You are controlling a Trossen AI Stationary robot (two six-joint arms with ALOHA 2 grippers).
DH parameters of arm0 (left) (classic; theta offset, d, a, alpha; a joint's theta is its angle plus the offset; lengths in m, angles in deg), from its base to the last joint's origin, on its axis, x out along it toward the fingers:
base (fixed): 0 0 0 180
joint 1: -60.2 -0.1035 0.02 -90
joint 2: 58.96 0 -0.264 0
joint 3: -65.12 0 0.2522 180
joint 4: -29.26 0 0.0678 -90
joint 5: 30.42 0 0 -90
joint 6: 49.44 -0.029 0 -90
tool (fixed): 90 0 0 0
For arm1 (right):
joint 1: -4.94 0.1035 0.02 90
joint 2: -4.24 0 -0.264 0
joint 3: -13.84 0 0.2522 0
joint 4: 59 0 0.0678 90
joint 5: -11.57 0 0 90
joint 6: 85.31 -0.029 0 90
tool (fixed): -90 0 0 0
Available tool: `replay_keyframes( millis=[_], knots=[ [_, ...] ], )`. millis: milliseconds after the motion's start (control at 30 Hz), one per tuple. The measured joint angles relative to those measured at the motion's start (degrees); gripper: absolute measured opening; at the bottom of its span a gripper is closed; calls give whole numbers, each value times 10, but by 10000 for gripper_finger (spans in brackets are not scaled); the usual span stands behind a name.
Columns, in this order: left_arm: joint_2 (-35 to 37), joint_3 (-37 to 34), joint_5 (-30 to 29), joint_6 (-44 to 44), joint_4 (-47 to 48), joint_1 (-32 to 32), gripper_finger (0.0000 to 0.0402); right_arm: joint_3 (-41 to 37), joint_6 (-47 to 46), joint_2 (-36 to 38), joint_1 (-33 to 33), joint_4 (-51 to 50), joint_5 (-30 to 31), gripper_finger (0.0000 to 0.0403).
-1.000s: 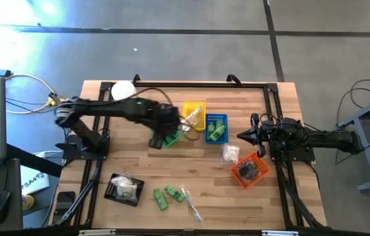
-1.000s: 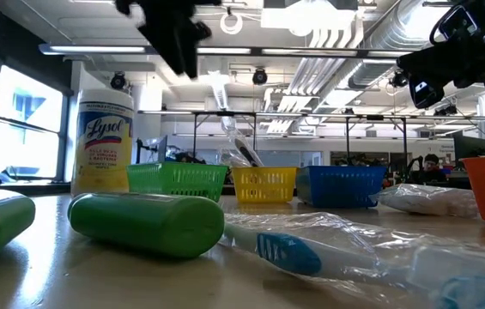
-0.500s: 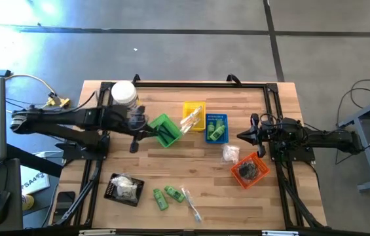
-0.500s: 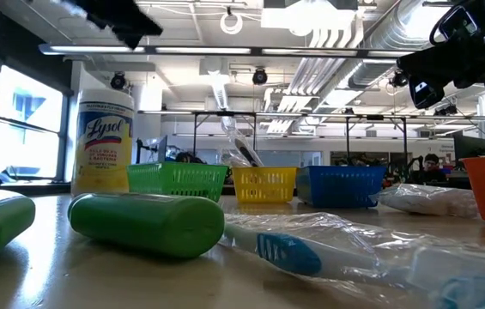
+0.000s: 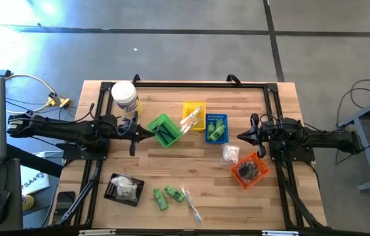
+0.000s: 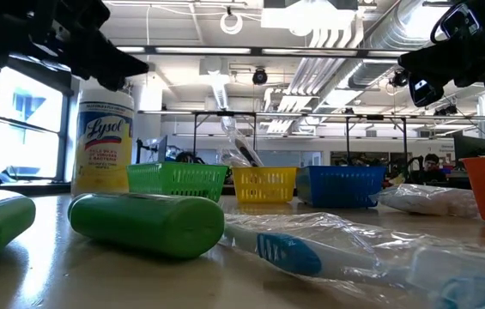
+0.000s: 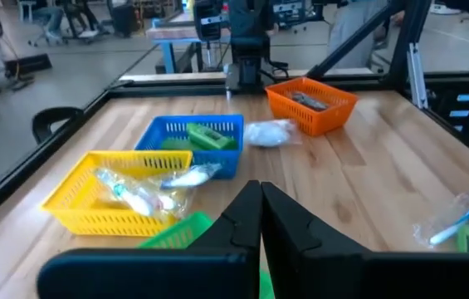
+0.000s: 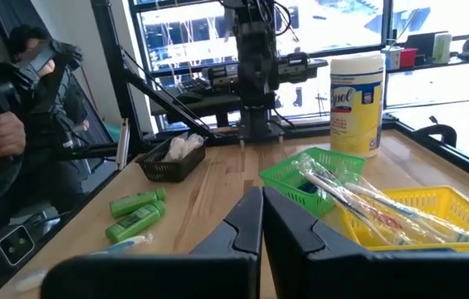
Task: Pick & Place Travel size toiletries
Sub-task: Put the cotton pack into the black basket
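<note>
Travel size toiletries lie loose near the table's front edge: two green tubes [image 5: 166, 195] and a wrapped toothbrush [image 5: 190, 202], and a white packet [image 5: 230, 154] lies near the orange basket [image 5: 249, 170]. Others lie in the green basket [image 5: 162, 130], the yellow basket [image 5: 194, 117], the blue basket [image 5: 216, 128] and the black tray [image 5: 124, 189]. My left gripper [image 5: 147, 133] is shut and holds nothing, just left of the green basket, pointing at it. My right gripper [image 5: 240, 136], also shut and holding nothing, hangs right of the blue basket.
A big white jar with a yellow label [image 5: 124, 97] stands at the far left corner. A black frame runs round the table's edges [image 5: 270, 105]. Bare wood shows between the baskets and the loose items at the front [image 5: 191, 164].
My left arm has drawn back from above the green basket toward the table's left edge; its gripper now hangs just left of that basket. The right arm and the things on the table have kept still.
</note>
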State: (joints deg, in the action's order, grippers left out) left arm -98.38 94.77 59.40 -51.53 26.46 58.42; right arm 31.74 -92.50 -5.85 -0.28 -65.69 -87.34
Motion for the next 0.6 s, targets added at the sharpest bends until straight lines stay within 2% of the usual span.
replay_keyframes(
  millis=[433,600],
  knots=[
    [-1,-62,-8,-6,-42,-1,0,0,29,0,0,2,15,4],
    [0,-83,-8,-11,-84,-1,0,0,29,0,0,10,15,4]
  ],
)
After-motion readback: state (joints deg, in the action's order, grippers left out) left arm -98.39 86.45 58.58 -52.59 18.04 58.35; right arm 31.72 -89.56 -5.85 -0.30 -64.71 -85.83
